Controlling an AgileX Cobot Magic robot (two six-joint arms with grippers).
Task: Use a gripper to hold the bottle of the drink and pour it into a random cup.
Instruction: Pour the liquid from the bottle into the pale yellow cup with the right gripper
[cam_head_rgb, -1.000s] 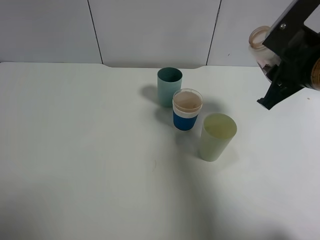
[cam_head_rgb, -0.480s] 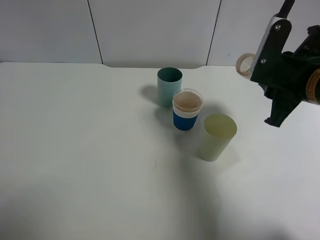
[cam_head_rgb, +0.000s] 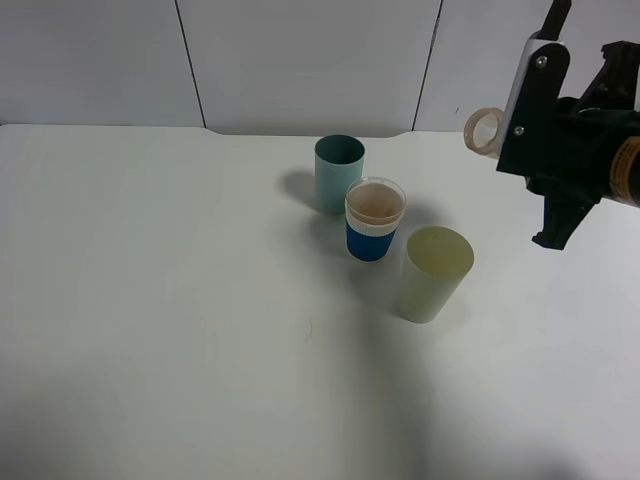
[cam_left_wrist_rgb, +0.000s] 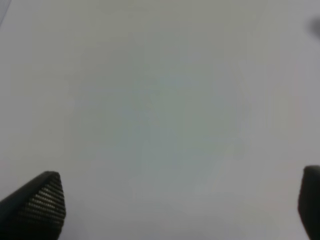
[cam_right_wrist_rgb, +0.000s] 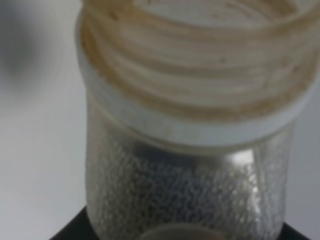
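My right gripper (cam_head_rgb: 520, 140) is shut on the drink bottle and holds it high at the right, tilted with its open wide neck (cam_head_rgb: 484, 130) pointing left. The bottle (cam_right_wrist_rgb: 190, 150) fills the right wrist view, neck rim towards the camera; its body is mostly hidden by the gripper in the high view. The pale yellow-green cup (cam_head_rgb: 434, 273) stands upright on the table, below and left of the bottle's mouth, apart from it. The left gripper shows only as two spread fingertips (cam_left_wrist_rgb: 40, 202) over bare table in the left wrist view.
A clear cup with a blue band (cam_head_rgb: 374, 220) stands just left of the yellow-green cup, and a dark teal cup (cam_head_rgb: 338, 172) behind it. The white table (cam_head_rgb: 160, 300) meets a grey wall at the back.
The right gripper has rotated and moved left with the bottle, tipping its mouth over towards the left and bringing it nearer the cups. The cups have not moved.
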